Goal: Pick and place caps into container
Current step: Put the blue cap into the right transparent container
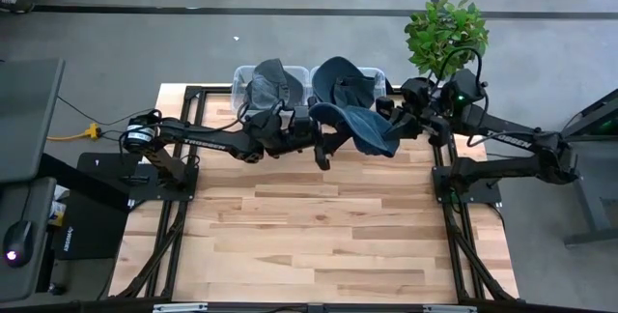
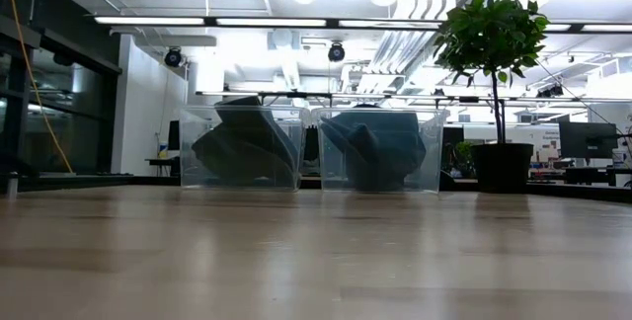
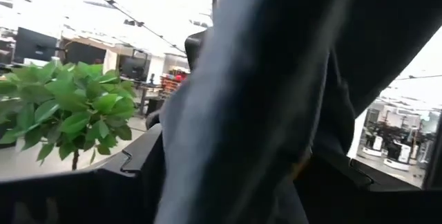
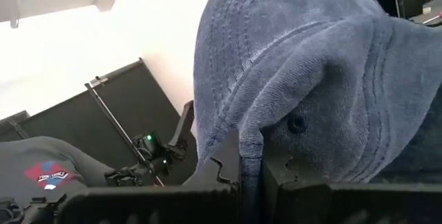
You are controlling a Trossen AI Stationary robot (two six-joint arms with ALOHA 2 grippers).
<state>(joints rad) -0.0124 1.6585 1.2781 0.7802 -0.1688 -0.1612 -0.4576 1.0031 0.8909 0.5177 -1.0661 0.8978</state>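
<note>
Right gripper (image 4: 250, 163): fingers pinched tight on the cloth of a dark blue cap (image 1: 359, 125), held in the air just in front of the right container (image 2: 380, 149). Left gripper (image 1: 323, 149): fingers fairly wide apart, at the same cap's other side; whether they grip it cannot be told. Right container: clear, one dark blue cap inside (image 2: 375, 152). Left container (image 2: 240, 148): touching the right container's side, grey-blue caps inside (image 1: 270, 83). Potted plant (image 1: 446, 33): just beyond the right container's far corner.
</note>
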